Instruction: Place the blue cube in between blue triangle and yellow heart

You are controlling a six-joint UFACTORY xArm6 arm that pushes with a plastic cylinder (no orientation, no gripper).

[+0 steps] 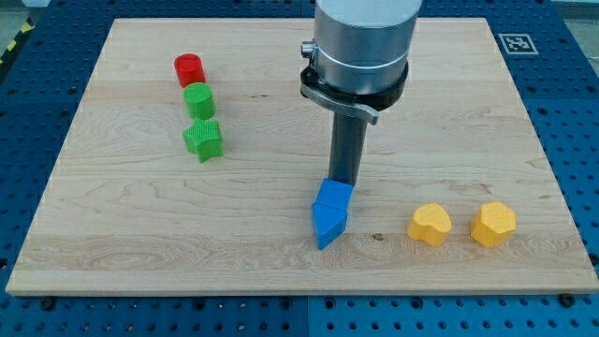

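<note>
My tip (343, 180) is the bottom end of a dark stick. It has no hand to open or close, so it holds nothing. It sits right at the top edge of the blue cube (332, 197), and it looks like it is touching it.

The blue cube is a little below the middle of the wooden board (131, 253), nearer the bottom edge. The blue triangle (328, 225) is pressed against the cube's lower side, with its point toward the bottom edge.

The yellow heart (430, 225) is off to the right of the two blue blocks, near the bottom edge, with bare wood between them. Another yellow block (493, 224) with many sides sits just beside the heart, closer to the bottom right corner.

Near the top left corner are three blocks in a line. The red block (189, 69) is nearest the top edge, then a round green block (198, 99), then a green star block (203, 139).
</note>
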